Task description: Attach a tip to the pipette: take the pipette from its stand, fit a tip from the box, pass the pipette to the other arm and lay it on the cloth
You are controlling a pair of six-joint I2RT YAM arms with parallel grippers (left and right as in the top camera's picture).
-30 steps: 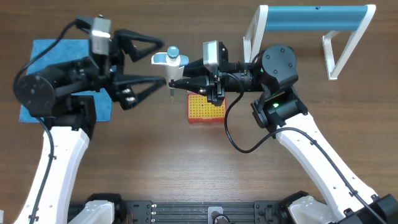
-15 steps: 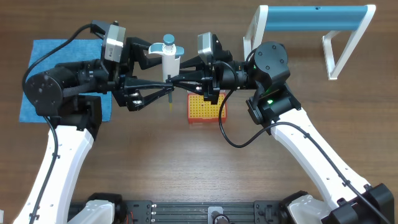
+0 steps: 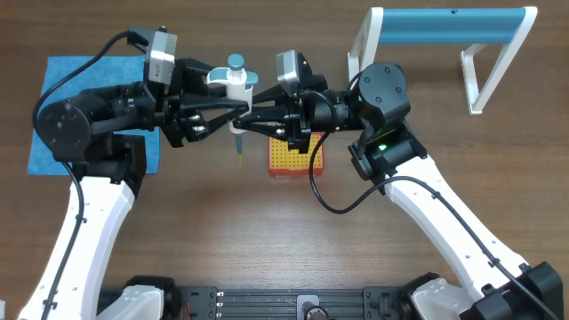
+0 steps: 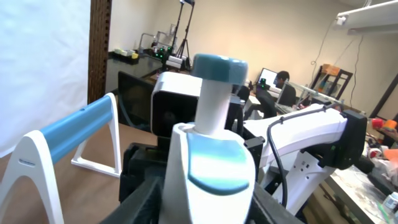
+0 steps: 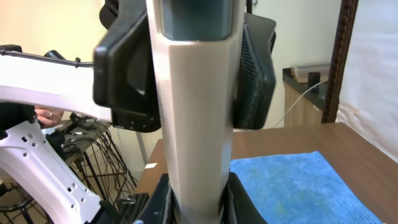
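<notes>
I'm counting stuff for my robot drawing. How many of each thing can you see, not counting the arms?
White pipette with blue cap: 1
Orange box of yellow tips: 1
Blue cloth: 1
White stand with blue bar: 1
Total: 4

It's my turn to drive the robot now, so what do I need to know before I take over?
Right claw: shut on the pipette, held in the air between the arms.
Left claw: its pads are still closing around the pipette, nearer the blue-topped head.
Things: a yellow tip is on the pipette; the tip box sits below the right claw; the blue cloth lies far left.
Done: pipette off its stand, tip fitted.
Left: right claw lets go, left arm lays the pipette on the cloth.
</notes>
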